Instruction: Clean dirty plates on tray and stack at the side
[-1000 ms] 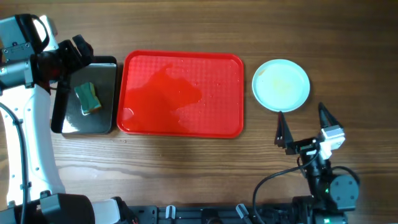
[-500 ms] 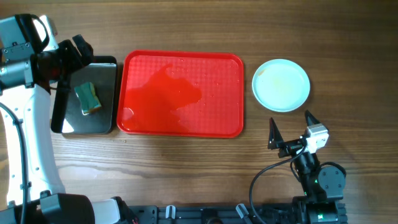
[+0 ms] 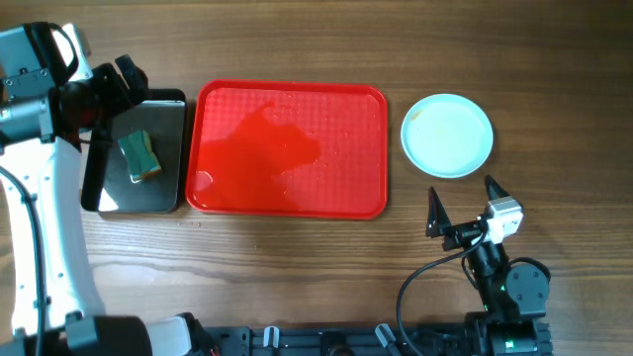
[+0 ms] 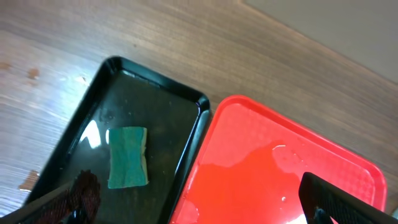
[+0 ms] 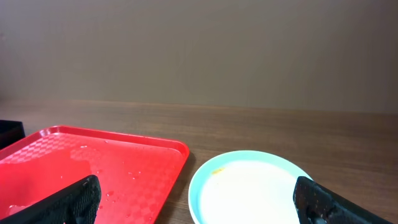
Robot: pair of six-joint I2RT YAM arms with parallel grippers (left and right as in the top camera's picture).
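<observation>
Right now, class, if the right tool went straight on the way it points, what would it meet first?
Probably the pale plate, which lies directly ahead of the open right tool. Its height above the table is unclear, so it might pass over it.

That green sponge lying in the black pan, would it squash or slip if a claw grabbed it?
The sponge looks soft, a green pad over a yellowish layer, so it would probably squash rather than stay stiff. The black pan glistens as if wet, so the sponge may be soaked and drippy. Lying flat, it should not roll.
</observation>
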